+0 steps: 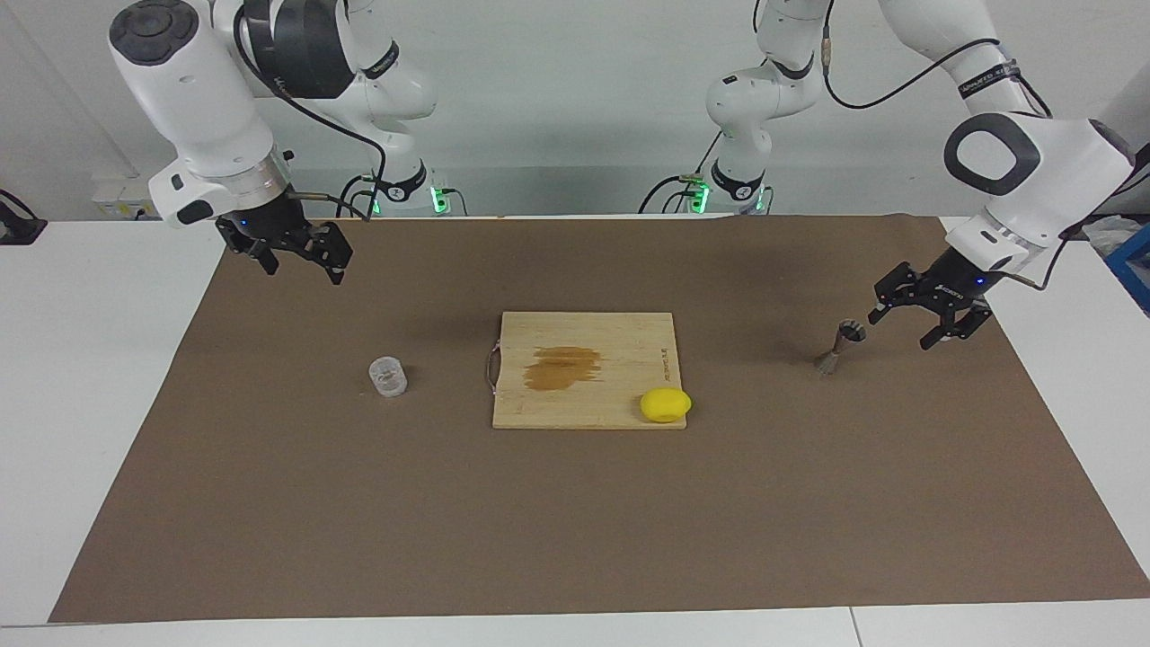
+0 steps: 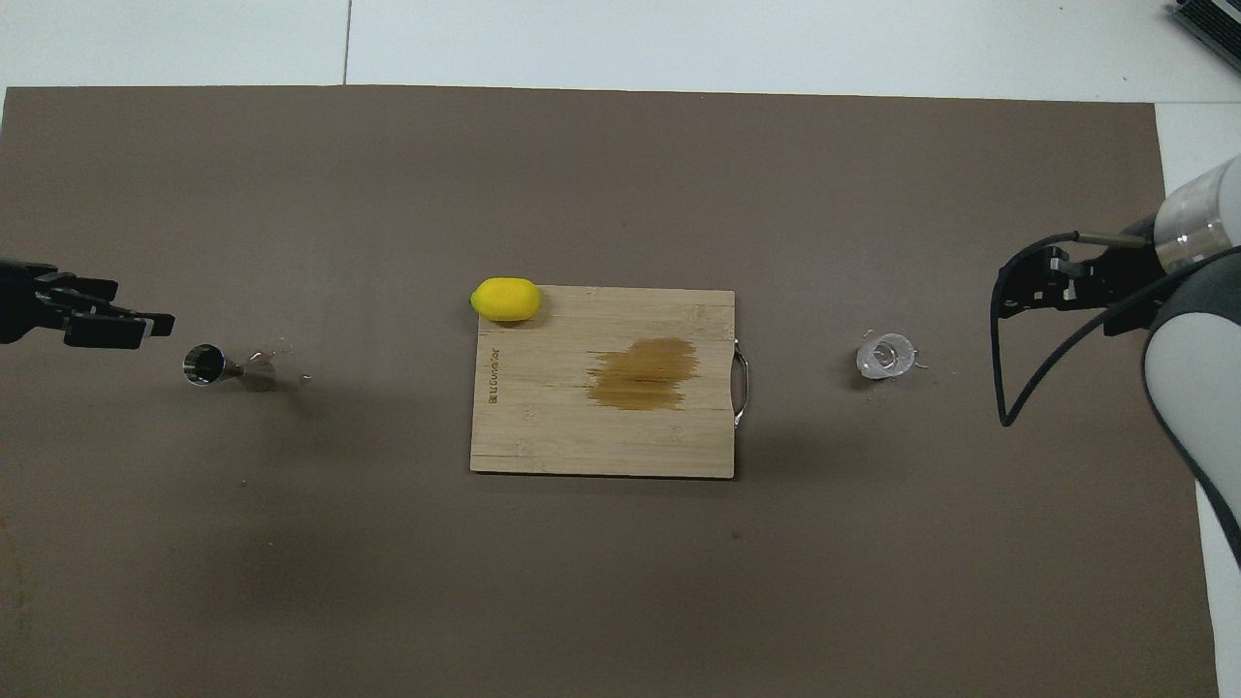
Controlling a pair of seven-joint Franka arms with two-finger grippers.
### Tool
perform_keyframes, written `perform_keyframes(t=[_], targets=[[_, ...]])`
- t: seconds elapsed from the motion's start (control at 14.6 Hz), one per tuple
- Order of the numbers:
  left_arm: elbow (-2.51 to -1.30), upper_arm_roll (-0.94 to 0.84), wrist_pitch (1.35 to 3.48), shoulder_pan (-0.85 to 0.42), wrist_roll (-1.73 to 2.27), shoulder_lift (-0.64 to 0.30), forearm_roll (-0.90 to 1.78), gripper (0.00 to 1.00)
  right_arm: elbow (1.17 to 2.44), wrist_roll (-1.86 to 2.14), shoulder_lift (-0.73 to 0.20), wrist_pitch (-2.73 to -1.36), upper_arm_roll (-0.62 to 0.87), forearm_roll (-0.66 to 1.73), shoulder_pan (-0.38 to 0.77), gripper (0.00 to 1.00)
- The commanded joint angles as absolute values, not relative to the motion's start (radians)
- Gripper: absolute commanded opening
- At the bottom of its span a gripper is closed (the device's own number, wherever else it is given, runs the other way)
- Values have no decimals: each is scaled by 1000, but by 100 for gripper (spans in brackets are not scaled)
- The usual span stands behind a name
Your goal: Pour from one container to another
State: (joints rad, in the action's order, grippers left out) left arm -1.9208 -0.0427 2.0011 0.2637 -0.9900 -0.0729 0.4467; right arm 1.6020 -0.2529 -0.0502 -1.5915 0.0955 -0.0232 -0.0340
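The clear cup (image 1: 388,376) (image 2: 885,356) stands upright on the brown mat toward the right arm's end of the table. My right gripper (image 1: 304,270) (image 2: 1013,291) hangs open and empty over the mat, well above the cup and apart from it. The metal jigger (image 1: 840,346) (image 2: 228,367) stands upright toward the left arm's end. My left gripper (image 1: 901,331) (image 2: 145,325) is open and empty, well above the mat and off to the side of the jigger, not touching it.
A wooden cutting board (image 1: 629,341) (image 2: 543,427) with a brown stain lies mid-table. A yellow lemon (image 1: 665,404) (image 2: 505,299) rests on its corner. A brown mat (image 1: 575,521) covers the table. A few droplets lie by the jigger and the cup.
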Motion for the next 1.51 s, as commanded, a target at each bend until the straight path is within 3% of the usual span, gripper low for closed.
perform_keyframes(t=[0.0, 0.41, 0.69, 1.23, 1.44], targets=[[-1858, -49, 1893, 336, -1373, -135, 550, 100, 1643, -255, -18, -1594, 100, -21, -29, 99], [-1757, -51, 1685, 423, -1578, -287, 721, 100, 1730, -258, 32, -1659, 100, -21, -29, 99], [-1761, -51, 1623, 449, -1614, -313, 787, 100, 1776, -256, 58, -1694, 100, -21, -29, 99], [-1890, -49, 1490, 543, -1972, -319, 950, 100, 1775, -250, 57, -1695, 100, -21, -31, 100], [-1896, -49, 1405, 560, -2165, -405, 1014, 100, 1775, -250, 57, -1695, 100, -20, -31, 100]])
